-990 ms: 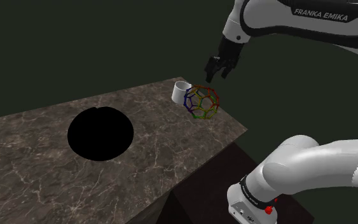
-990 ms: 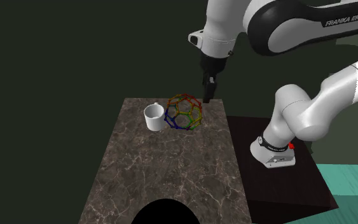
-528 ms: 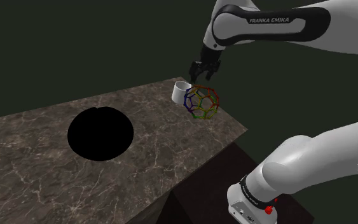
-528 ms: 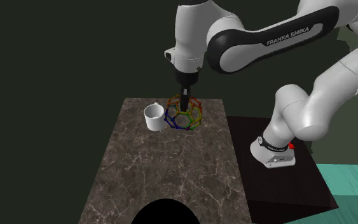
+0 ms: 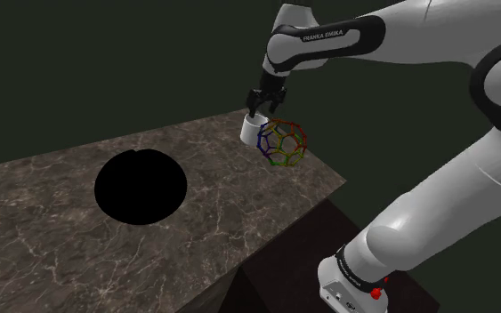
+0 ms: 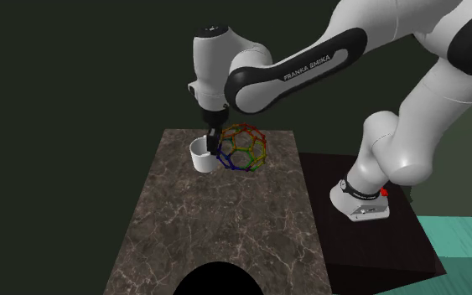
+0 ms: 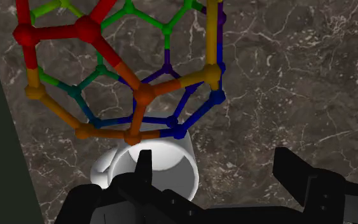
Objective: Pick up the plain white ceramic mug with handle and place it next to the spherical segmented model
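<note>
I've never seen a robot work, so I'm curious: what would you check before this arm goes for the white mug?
1. The gripper is open: ok.
2. It hovers just above the mug: ok.
3. The mug stands upright, opening up: ok.
4. The mug wall lies between the fingers: ok, one finger is over the opening.
5. Gap to the colourful ball model: cannot tell, it sits tight beside the mug.

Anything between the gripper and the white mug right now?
Nothing visible. The open gripper hangs just above the mug, with a clear gap between them. The coloured lattice ball sits close beside the mug, next to the descent path rather than in it, though it may crowd a finger.
</note>
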Robot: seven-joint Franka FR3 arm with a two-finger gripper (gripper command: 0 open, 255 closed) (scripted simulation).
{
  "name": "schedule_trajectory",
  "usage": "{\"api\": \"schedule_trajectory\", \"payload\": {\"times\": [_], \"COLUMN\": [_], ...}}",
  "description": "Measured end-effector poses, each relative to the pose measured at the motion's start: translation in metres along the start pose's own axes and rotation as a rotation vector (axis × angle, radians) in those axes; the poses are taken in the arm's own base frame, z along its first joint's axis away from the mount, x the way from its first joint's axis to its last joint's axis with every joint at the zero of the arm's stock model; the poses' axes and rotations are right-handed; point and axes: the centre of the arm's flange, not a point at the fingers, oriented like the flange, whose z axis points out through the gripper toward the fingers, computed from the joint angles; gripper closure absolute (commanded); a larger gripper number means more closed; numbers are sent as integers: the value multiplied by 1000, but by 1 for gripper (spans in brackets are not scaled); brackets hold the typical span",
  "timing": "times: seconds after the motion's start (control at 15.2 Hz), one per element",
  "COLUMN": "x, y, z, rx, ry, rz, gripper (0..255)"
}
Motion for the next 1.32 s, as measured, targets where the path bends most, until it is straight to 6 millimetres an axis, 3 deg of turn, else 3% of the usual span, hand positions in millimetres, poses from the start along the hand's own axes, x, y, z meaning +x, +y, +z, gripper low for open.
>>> {"api": "schedule_trajectory", "payload": {"times": [0.26, 0.46, 0.92, 1.32], "x": [41, 59, 64, 63], "y": [6, 6, 5, 4], "z": [34, 54, 91, 94], "rx": [10, 14, 15, 15], "ry": [-3, -5, -5, -4], "rz": [7, 9, 10, 10], "gripper": [0, 0, 0, 0]}}
